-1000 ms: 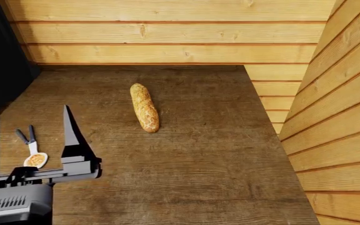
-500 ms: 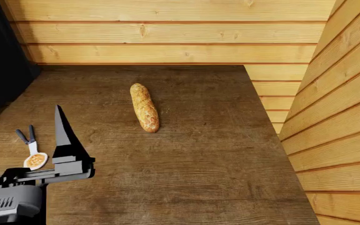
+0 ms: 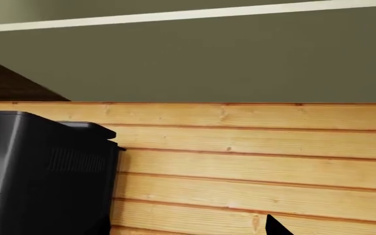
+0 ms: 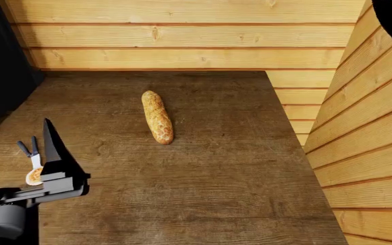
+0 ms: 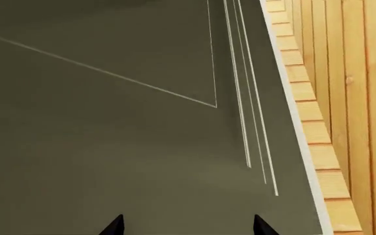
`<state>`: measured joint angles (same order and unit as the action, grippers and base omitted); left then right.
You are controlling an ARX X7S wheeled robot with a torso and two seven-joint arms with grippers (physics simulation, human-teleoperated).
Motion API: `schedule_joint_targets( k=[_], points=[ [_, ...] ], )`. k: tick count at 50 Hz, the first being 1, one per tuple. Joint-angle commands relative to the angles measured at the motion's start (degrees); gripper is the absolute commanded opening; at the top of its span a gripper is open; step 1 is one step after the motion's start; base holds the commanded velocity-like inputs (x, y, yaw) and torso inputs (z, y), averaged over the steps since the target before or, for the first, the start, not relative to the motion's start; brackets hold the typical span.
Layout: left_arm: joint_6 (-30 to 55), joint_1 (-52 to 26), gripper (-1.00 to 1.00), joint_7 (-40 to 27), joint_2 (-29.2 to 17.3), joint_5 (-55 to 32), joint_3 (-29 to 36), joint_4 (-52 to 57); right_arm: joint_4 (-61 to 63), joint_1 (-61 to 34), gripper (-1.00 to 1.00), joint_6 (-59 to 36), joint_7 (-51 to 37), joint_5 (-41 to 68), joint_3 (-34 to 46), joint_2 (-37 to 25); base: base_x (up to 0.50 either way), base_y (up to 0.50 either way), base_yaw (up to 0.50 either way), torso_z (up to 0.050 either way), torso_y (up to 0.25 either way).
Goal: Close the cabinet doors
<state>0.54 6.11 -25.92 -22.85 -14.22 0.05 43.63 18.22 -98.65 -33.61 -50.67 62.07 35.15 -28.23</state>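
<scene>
Countertop of dark brown wood grain (image 4: 203,178) fills the head view, backed and flanked on the right by a wall of pale horizontal wooden planks (image 4: 182,35). A long golden-brown baguette with a crackled crust (image 4: 157,117) lies on it near the middle, lengthwise toward the back wall. Near the counter's left edge rests a small utensil with two dark grey handles and a round orange-and-white head (image 4: 32,164), partly hidden by the left gripper (image 4: 49,140), of which only one tall black pointed finger is visible above its grey body; the left wrist view shows two black tips, spread well apart.

That wrist view faces the plank wall, with a black boxy appliance with a vented side (image 3: 41,171) standing against it, and above both the flat olive-grey underside of the wall cabinet (image 3: 207,58) with a pale front edge.

The right gripper (image 5: 186,225) shows two black fingertips spread well apart, holding nothing, pointed at a grey-green cabinet door panel (image 5: 109,122) with thin pale inset lines; the plank wall runs beside its white edge.
</scene>
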Motion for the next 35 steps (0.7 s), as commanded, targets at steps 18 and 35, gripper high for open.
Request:
schedule_joint_targets(
  k=[18,35],
  points=[
    [-5.4,2.4,1.00,0.4,0.1,-2.7,-2.9,-3.6,-16.8,3.5,1.00,3.5,9.2,-3.7,11.0,9.1,0.00,0.00,0.00,0.000,0.000],
    [-5.8,2.5,1.00,0.3,-0.1,-3.1,-3.1,-4.0,-28.7,5.5,1.00,6.7,13.8,-7.9,13.7,12.0,0.00,0.00,0.00,0.000,0.000]
  ],
)
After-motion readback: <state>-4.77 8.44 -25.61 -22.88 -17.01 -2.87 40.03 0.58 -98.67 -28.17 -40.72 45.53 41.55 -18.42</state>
